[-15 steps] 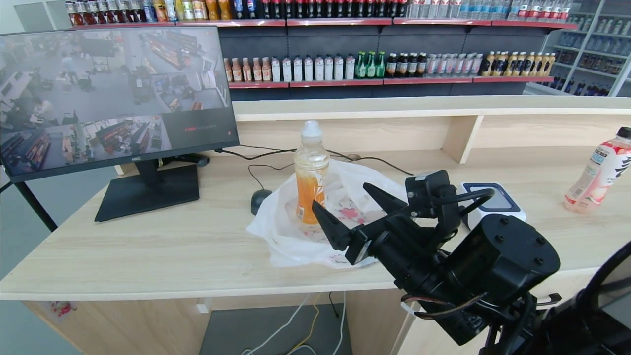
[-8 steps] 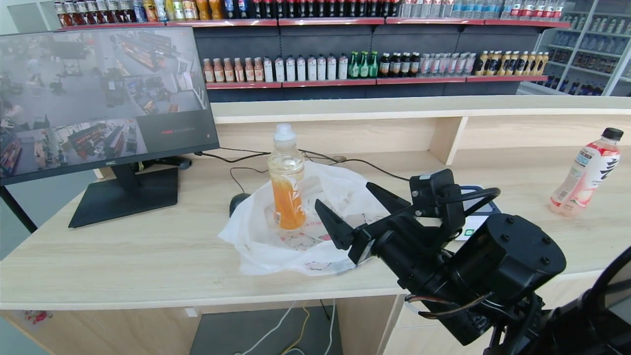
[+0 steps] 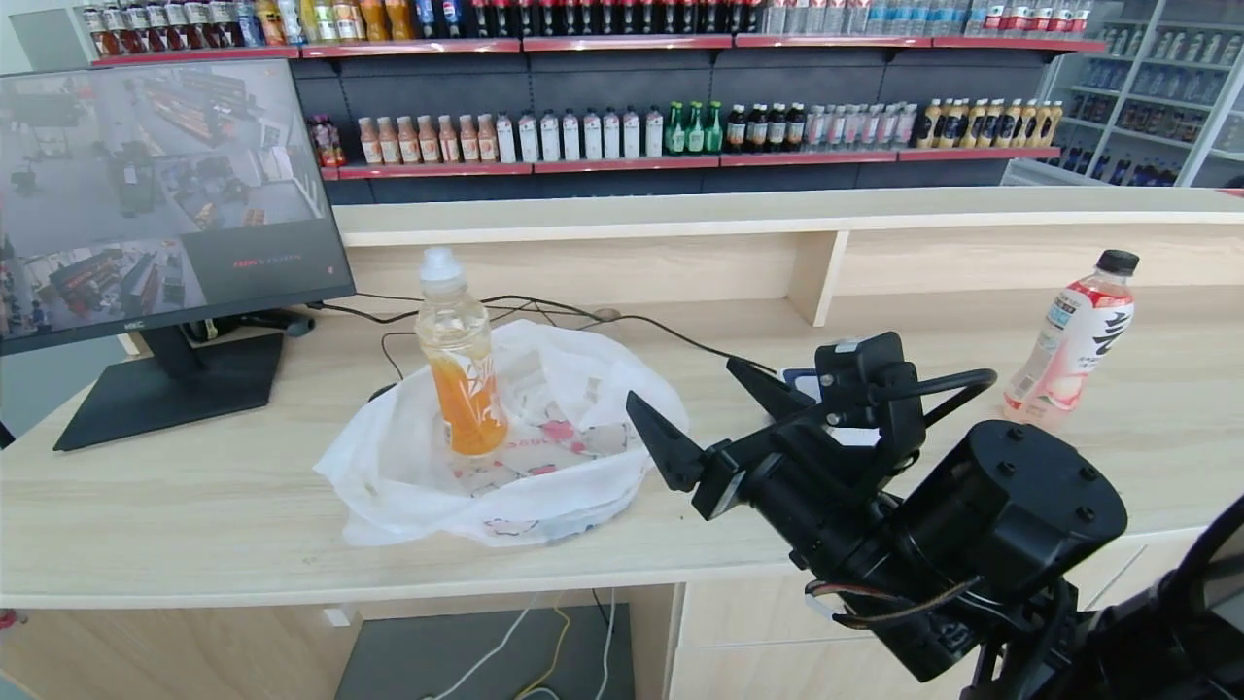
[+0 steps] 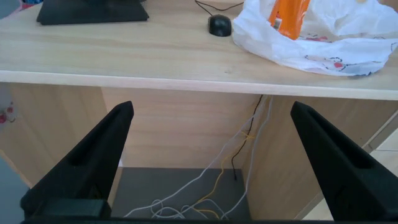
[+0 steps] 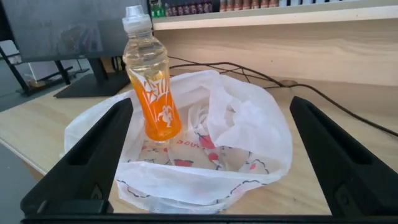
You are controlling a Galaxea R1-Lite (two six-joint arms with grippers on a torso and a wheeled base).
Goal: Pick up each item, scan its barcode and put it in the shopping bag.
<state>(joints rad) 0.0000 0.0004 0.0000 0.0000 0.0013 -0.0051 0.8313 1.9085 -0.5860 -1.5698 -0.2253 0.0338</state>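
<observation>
A clear plastic bottle of orange drink with a white cap [image 3: 459,360] stands upright inside the crumpled white plastic shopping bag [image 3: 583,389], which lies open on the pale wooden table [image 3: 194,525]. The right gripper [image 3: 680,381] hangs just beside the bag, its black fingers [image 3: 661,442] spread wide and holding nothing. The left gripper [image 4: 211,106], fingers likewise wide apart and empty, faces the table's front edge from in front. A pink-labelled, black-capped bottle [image 3: 1071,340] stands well apart on the table's right.
</observation>
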